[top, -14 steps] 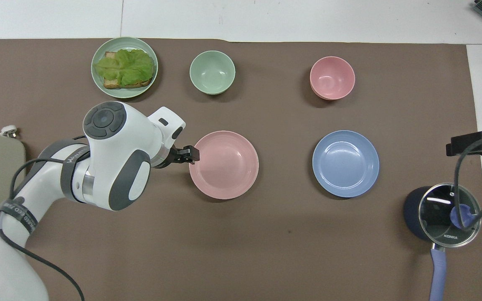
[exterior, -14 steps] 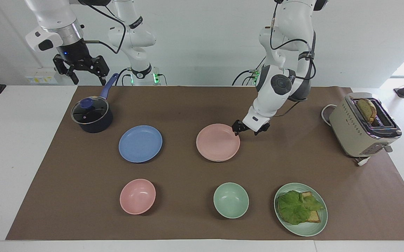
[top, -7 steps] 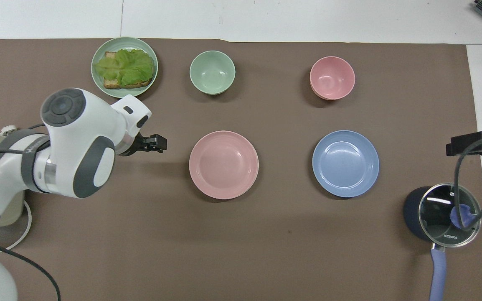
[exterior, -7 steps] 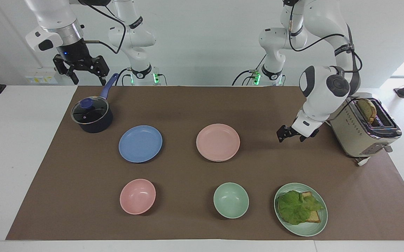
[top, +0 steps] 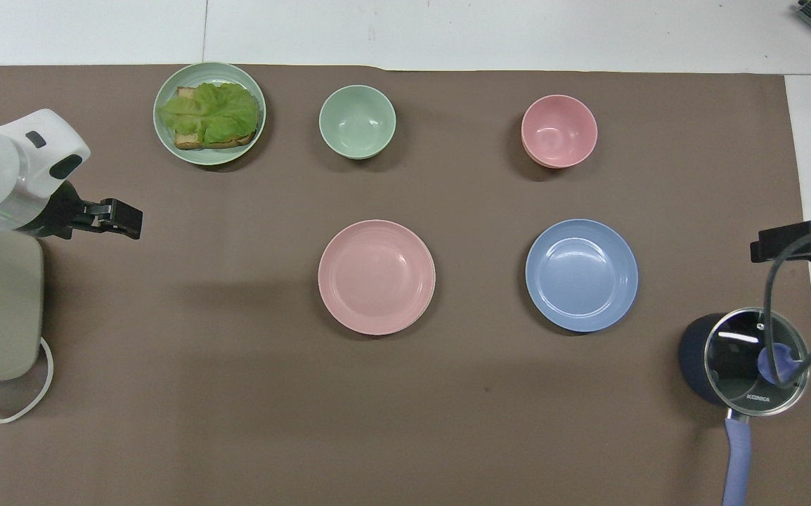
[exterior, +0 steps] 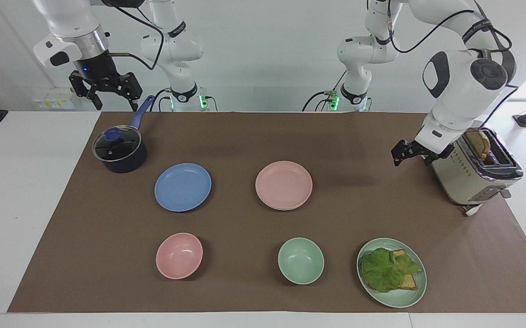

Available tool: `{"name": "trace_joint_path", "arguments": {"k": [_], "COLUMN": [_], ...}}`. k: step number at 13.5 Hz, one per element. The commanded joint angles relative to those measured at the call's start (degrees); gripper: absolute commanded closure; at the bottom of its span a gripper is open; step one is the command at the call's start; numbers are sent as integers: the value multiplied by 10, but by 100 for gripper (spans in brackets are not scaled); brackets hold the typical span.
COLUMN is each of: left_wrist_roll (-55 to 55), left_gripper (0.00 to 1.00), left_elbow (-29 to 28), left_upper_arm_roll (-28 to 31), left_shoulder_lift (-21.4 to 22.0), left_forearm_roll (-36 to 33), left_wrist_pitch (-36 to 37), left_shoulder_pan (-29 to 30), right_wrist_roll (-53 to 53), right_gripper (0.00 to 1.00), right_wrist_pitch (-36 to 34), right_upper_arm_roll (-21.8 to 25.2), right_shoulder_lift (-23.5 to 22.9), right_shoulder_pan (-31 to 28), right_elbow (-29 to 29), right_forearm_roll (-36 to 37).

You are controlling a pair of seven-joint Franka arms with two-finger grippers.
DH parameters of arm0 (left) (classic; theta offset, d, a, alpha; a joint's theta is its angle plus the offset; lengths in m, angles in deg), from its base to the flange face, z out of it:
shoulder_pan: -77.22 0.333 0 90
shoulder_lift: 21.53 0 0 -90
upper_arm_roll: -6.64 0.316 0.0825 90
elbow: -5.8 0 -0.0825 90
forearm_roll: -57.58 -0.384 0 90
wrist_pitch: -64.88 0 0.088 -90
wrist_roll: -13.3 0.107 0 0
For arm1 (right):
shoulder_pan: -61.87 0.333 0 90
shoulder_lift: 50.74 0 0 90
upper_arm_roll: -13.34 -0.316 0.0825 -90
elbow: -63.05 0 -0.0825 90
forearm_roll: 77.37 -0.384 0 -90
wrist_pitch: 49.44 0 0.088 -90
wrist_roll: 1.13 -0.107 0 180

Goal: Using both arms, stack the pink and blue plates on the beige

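The pink plate point(exterior: 284, 185) lies mid-desk on top of a beige plate whose rim barely shows beneath it. The blue plate point(exterior: 183, 187) lies flat beside it, toward the right arm's end, apart from it. The left gripper point(exterior: 409, 152) hangs empty with its fingers spread, over the brown mat point(exterior: 244, 136) just beside the toaster point(exterior: 472, 168). The right gripper point(exterior: 105, 91) waits raised near the saucepan point(exterior: 120, 150) handle, spread and empty.

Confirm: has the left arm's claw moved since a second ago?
Yes. The left claw has pulled away from the round matte pale pink plate, toward the left arm's end, and is now beside the beige toaster.
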Motion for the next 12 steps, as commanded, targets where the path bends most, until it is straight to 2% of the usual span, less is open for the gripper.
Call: {"name": "trace_joint_path", "arguments": {"k": [1, 7, 12], "left_wrist_roll": [4, 3, 1], "left_gripper": [0, 0, 0], "left_elbow": [59, 74, 73], "left_upper_arm_roll": [-7, -4, -3], "left_shoulder_lift": [6, 63, 64], "left_forearm_roll": [-13, -7, -7], "left_wrist_pitch": [66, 98, 95], "left_shoulder_pan": [6, 7, 8], "right_wrist_roll": [11, 11, 11], "right_gripper": [0, 0, 0], "right_wrist_pitch": [-6, -6, -6], "right_upper_arm_roll": [0, 0, 0], "right_shoulder_lift": [7, 7, 7], "right_shoulder_pan": [-4, -4, -4], "right_elbow": [-4, -4, -4], "right_forearm_roll": [-3, -3, -3]}}
